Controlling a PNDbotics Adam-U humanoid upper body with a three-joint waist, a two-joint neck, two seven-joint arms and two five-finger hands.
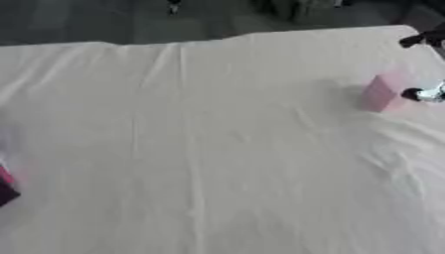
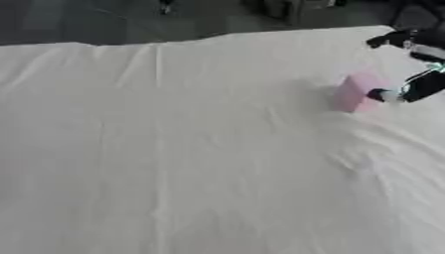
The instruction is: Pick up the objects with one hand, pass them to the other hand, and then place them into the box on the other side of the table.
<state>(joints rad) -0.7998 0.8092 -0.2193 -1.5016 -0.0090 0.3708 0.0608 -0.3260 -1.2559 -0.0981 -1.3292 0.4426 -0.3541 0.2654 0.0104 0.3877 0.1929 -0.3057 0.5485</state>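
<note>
Reaching robot hand [image 2: 415, 85] nears pink block [image 2: 354, 93].

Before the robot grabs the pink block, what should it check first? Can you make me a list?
1. Pink block in view and upright on the cloth: ok.
2. Right hand close to the block, on its right side: ok.
3. Fingers around the block: not ok; one fingertip is at its side, the hand is not closed on it.
4. Left hand ready to take the block: cannot tell; it shows in neither view.
5. Box to drop it in: cannot tell; only a dark red shape peeks in at the left edge of the left eye view.
6. Cloth between block and left side free of things: ok.
</note>
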